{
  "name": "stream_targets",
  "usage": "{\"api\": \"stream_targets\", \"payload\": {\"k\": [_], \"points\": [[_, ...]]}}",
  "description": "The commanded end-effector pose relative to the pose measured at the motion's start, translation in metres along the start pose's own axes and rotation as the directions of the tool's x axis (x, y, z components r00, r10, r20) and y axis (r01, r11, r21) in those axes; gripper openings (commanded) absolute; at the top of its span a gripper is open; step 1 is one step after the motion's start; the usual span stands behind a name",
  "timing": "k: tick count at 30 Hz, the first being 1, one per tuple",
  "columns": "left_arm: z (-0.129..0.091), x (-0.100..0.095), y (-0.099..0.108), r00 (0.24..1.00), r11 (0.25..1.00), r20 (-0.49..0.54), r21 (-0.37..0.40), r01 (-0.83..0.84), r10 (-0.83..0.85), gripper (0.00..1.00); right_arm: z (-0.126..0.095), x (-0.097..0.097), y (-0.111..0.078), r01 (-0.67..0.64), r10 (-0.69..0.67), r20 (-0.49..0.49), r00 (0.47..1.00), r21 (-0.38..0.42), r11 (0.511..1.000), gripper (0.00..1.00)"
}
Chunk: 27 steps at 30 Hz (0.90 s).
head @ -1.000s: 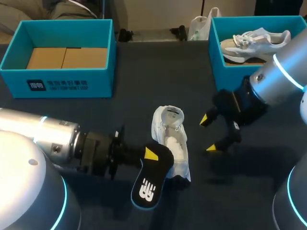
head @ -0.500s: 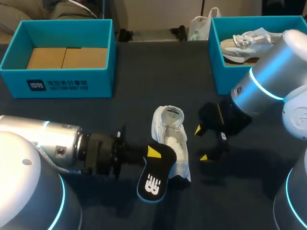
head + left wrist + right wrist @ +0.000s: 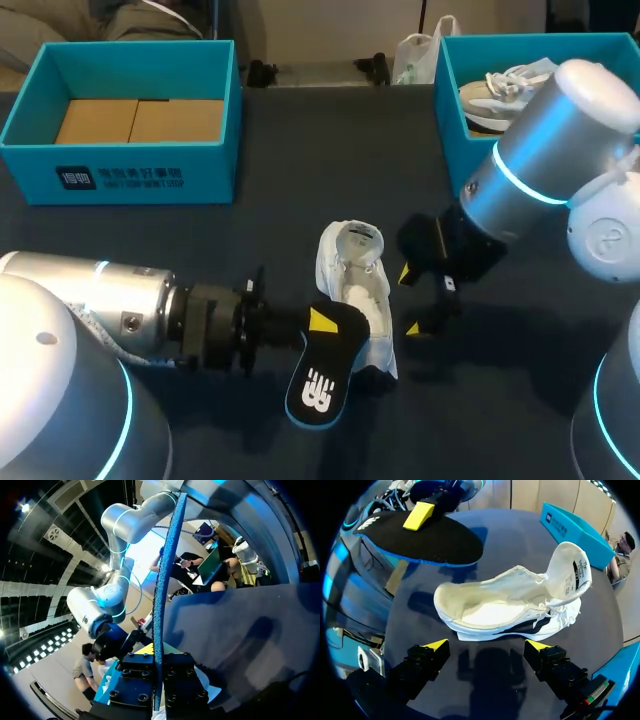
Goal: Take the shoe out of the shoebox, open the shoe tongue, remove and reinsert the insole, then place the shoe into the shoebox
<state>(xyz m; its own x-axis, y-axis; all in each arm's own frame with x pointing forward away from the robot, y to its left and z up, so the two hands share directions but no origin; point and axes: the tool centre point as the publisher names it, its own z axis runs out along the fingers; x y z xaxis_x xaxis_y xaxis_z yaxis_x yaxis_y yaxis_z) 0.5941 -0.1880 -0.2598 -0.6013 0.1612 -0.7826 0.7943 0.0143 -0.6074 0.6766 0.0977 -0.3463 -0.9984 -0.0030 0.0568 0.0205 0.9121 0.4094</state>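
A white shoe [image 3: 352, 285] lies in the middle of the dark table with its tongue folded open and its inside bare. My left gripper [image 3: 318, 322] is shut on the black insole [image 3: 318, 375], holding it just above the shoe's heel. In the left wrist view the insole [image 3: 163, 590] shows edge-on, clamped between the fingers of my left gripper [image 3: 158, 675]. My right gripper [image 3: 411, 300] is open just right of the shoe. In the right wrist view the shoe [image 3: 510, 605] sits upright on its sole ahead of the wide-open right gripper [image 3: 486, 646], with the insole [image 3: 420, 537] hanging beyond it.
An open teal shoebox [image 3: 120, 175] with a cardboard floor stands at the back left. A second teal shoebox [image 3: 446, 120] at the back right holds another white shoe [image 3: 492, 92], partly hidden by my right arm. A white bag [image 3: 415, 50] sits behind it.
My right arm has swung left and lowered its open gripper close to the shoe. The left gripper has nudged the insole slightly right, toward the shoe.
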Motion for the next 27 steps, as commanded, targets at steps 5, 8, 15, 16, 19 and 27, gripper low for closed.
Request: {"api": "stream_targets", "payload": {"k": [5,8,15,16,19,27], "points": [[0.005,0.003,-0.001,1.000,1.000,0.003,0.000,-0.005,0.005,0.00,0.014,0.009,0.006,-0.004,0.004,0.024,1.000,0.024,1.000,1.00],[0.007,0.004,-0.001,1.000,1.000,0.007,0.008,0.000,0.000,0.00,0.014,0.011,0.007,-0.013,0.012,0.029,1.000,0.028,1.000,1.00],[0.009,0.006,-0.001,1.000,1.000,0.014,0.010,0.014,-0.014,0.00,0.013,0.013,0.008,-0.048,0.046,0.024,0.999,0.064,0.997,1.00],[0.009,0.006,-0.001,1.000,1.000,0.014,0.010,0.014,-0.014,0.00,0.014,0.012,0.008,-0.048,0.047,0.025,0.999,0.067,0.997,1.00],[0.009,0.006,-0.001,1.000,1.000,0.014,0.010,0.014,-0.014,0.00,0.014,0.012,0.008,-0.048,0.047,0.025,0.999,0.067,0.997,1.00],[0.016,0.000,0.000,0.999,0.999,0.014,0.023,0.045,-0.045,0.00,0.014,0.012,0.008,-0.048,0.047,0.025,0.999,0.067,0.997,1.00]]}}
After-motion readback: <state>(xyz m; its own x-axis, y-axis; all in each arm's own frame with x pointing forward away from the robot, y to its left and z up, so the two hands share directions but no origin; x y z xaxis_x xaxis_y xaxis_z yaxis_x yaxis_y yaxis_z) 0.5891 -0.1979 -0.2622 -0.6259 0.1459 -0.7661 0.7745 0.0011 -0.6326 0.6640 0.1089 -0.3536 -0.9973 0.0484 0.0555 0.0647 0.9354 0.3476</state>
